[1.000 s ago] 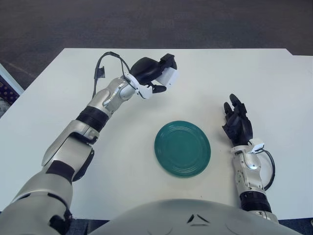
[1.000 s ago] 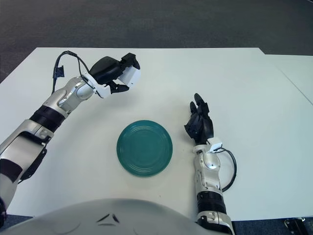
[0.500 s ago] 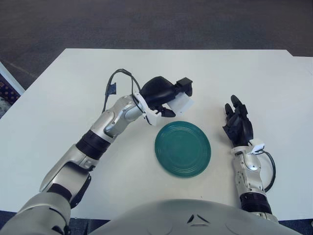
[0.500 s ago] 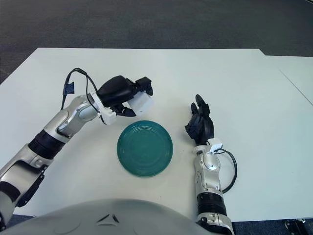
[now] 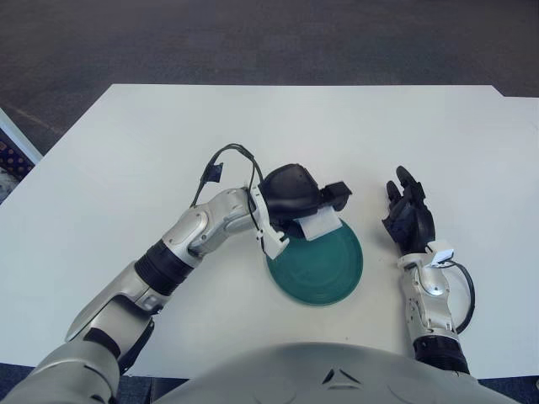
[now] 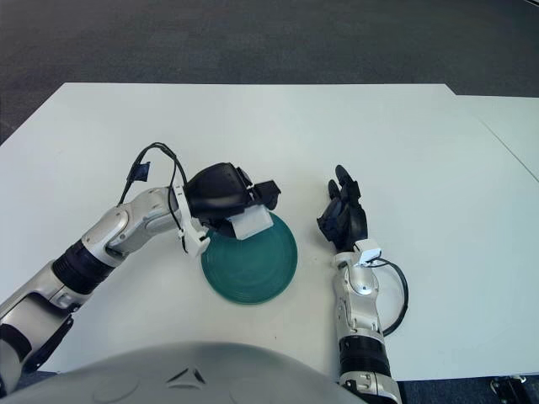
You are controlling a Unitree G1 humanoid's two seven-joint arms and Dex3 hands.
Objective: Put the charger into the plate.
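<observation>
A round green plate lies on the white table in front of me. My left hand hangs over the plate's far left rim, its black fingers curled around a white block-shaped charger. The charger sits just above the plate's upper edge; whether it touches the plate I cannot tell. The same grasp shows in the right eye view, with the left hand holding the charger over the plate. My right hand shows to the right of the plate, fingers relaxed and holding nothing.
The white table ends at a far edge with dark carpet beyond it. A second white surface adjoins at the far right.
My left arm has swung the charger from the far left part of the table toward me and to the right, down over the plate's rim. The right hand has stayed in place.
</observation>
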